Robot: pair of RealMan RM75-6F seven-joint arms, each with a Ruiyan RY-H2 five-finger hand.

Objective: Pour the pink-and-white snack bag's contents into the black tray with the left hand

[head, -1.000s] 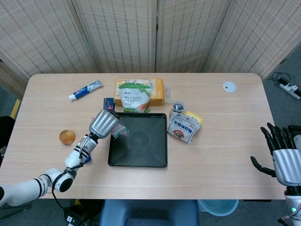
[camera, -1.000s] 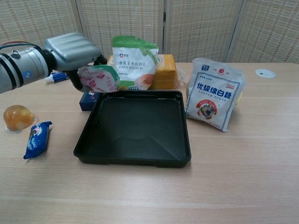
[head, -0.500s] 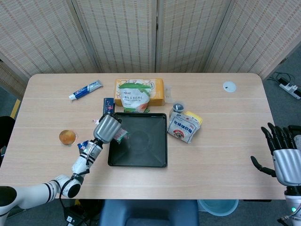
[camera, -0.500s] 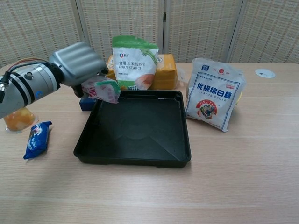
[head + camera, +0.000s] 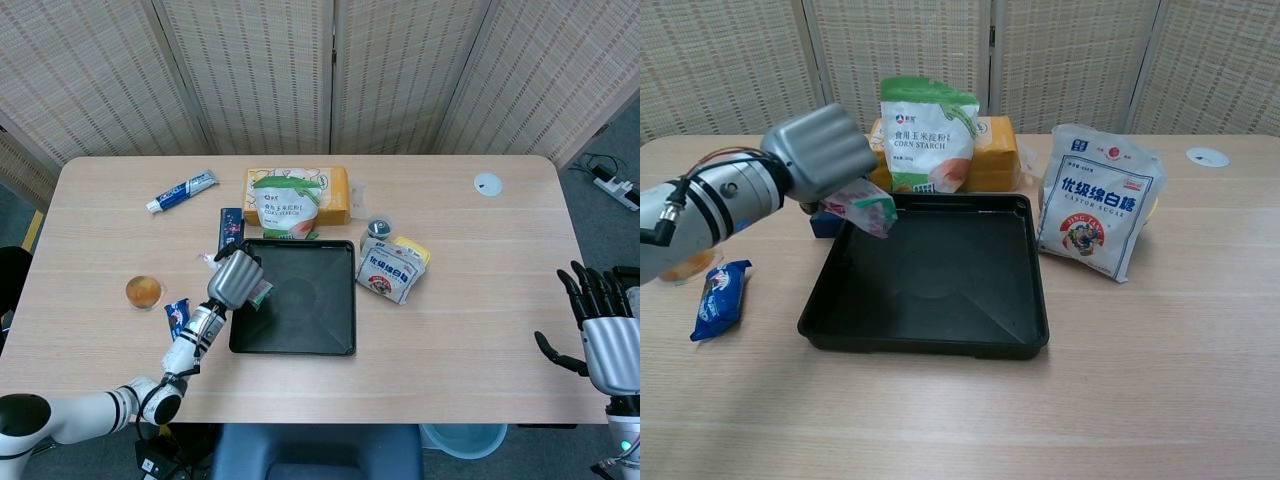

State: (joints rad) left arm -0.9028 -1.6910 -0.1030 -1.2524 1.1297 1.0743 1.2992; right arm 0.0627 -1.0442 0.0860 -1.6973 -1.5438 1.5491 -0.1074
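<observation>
The left hand (image 5: 820,153) grips the pink-and-white snack bag (image 5: 862,205), its fingers curled around the bag's upper part, so that the silver back of the hand hides most of that part in both views. The bag hangs tilted below the hand, its free end pointing down and toward the tray's inside. It looks crumpled, with a pale white face, pink print and a green patch at the lower corner. In the head view the hand (image 5: 236,277) sits over the tray's left edge and the bag (image 5: 258,293) shows on both sides of it, a small green corner over the tray and a white-and-pink end to the left.

Directly beneath the bag lies the black tray (image 5: 940,340), a shallow square with a raised rim; its floor looks bare. Just behind the hand a small dark blue box (image 5: 231,226) lies on the table. To the hand's outer side, near the forearm, are a blue snack packet (image 5: 720,297) and an orange jelly cup (image 5: 143,291). Beyond the tray's far edge stands a corn starch bag (image 5: 929,133).

The right hand (image 5: 605,340) is well apart at the table's far right edge, palm empty and fingers spread.
</observation>
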